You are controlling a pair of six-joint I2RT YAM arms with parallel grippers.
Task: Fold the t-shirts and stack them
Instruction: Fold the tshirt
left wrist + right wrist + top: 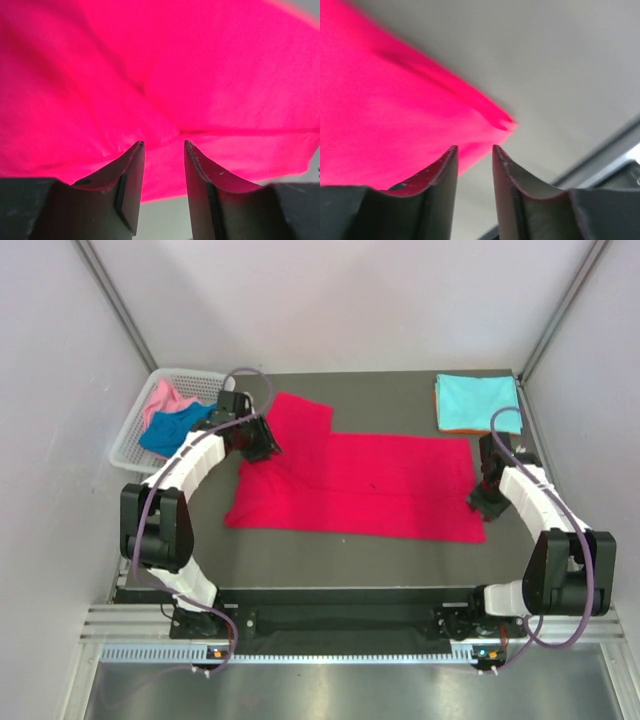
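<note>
Here crimson t-shirt (370, 485) flat, left jaws and right jaws at opposite ends.

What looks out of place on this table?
The crimson red t-shirt lies flat, but one sleeve juts out askew at its far left corner. The royal blue t-shirt and pink t-shirt sit crumpled in the white basket. Nothing looks damaged.

Seen from my remote station: a spread t-shirt (370, 485) lies across the middle of the table (400, 390). A folded t-shirt (477, 402) sits at the far right corner. The basket (128, 445) at the far left corner holds two crumpled t-shirts (172, 430). My left gripper (262, 445) is over the spread t-shirt's left end, and my right gripper (483, 502) is at its right edge.
</note>
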